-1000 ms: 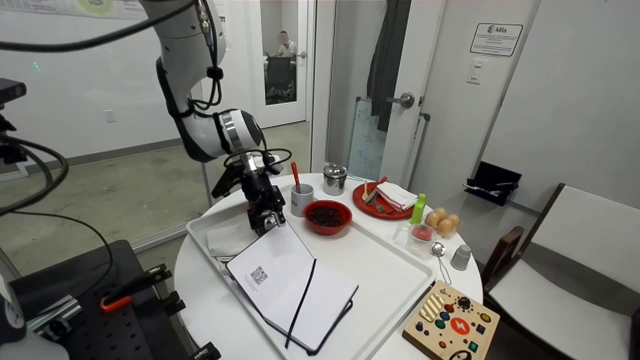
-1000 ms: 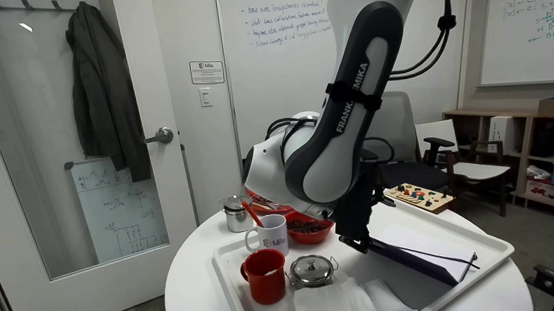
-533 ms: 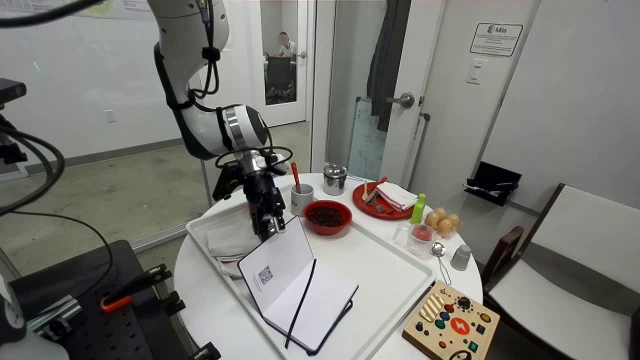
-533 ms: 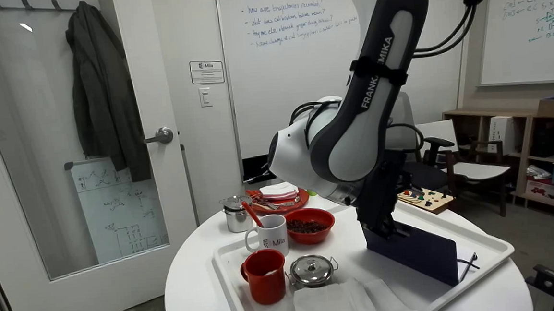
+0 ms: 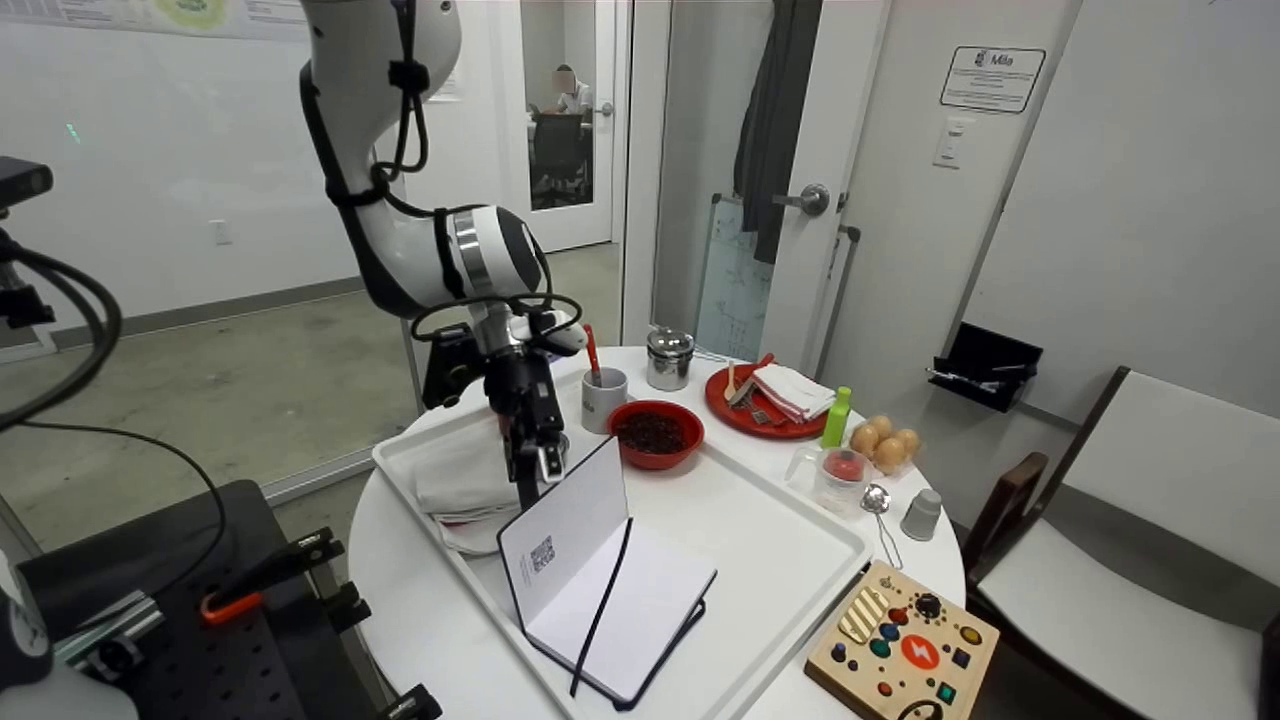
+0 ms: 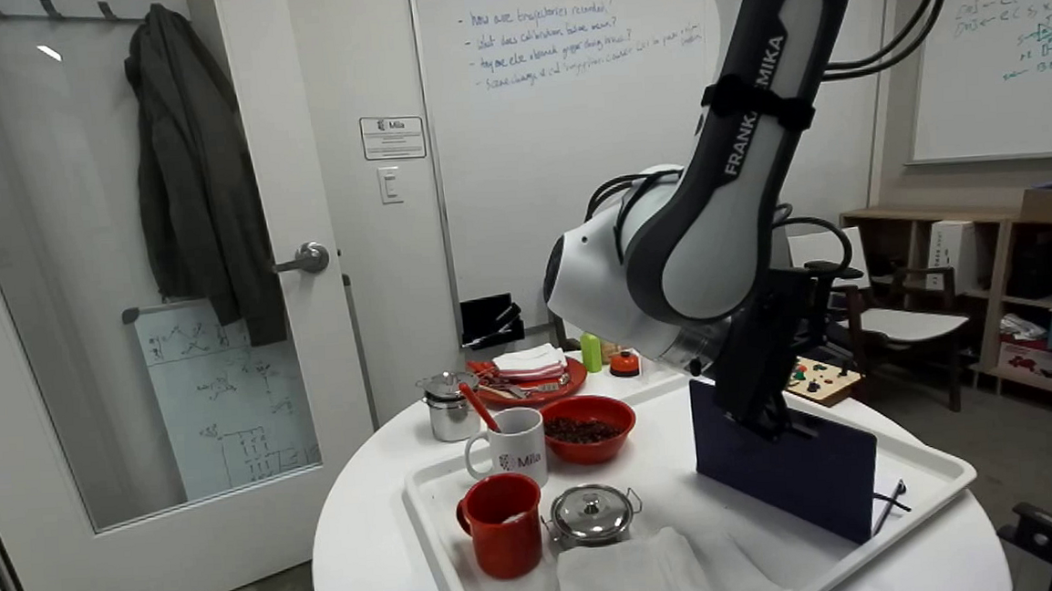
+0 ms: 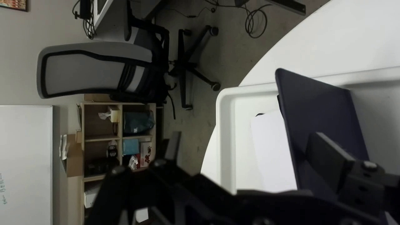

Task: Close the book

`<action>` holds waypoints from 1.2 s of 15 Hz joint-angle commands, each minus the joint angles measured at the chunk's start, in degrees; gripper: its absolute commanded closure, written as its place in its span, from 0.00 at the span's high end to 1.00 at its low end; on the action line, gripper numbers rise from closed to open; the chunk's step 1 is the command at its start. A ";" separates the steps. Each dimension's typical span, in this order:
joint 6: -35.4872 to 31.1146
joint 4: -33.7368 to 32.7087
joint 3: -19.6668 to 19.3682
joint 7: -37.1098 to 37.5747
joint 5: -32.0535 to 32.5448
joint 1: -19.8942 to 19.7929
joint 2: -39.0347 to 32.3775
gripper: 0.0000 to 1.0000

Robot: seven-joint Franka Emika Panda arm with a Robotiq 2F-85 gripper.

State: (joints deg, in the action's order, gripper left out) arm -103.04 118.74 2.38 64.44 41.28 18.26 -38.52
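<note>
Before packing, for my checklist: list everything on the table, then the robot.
Tray: one, white, table
Book: one, navy, tray
Bowl: one, red, tray
Mug: one, white, tray
Cup: one, red, tray
Pot: one, silver, tray
Cloths: count unclear, white, tray
Canister: one, silver, table
Plate: one, red, table
Napkins: count unclear, red-white, plate
Utensils: several, assorted, plate, mug, table
Bottle: one, green, table
Eggs: several, brown, table
Jug: one, clear, table
Object: one, red, table
Container: one, grey, table
Board: one, tan, table
Gripper: one, black, by book
Arm: one, black-white, overhead

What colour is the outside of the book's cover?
Dark navy; the cover shows best in an exterior view.
</note>
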 commanded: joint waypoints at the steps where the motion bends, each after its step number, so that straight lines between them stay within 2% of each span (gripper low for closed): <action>1: -0.77 2.18 -0.01 1.34 -1.55 -1.46 1.36 1.00; 16: -3.19 5.39 -0.97 0.61 -3.46 -5.78 5.20 1.00; 18: -6.54 7.11 -0.42 -0.04 -3.28 -6.55 6.77 1.00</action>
State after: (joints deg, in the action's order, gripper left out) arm -105.45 122.38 1.60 65.20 39.16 12.62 -35.27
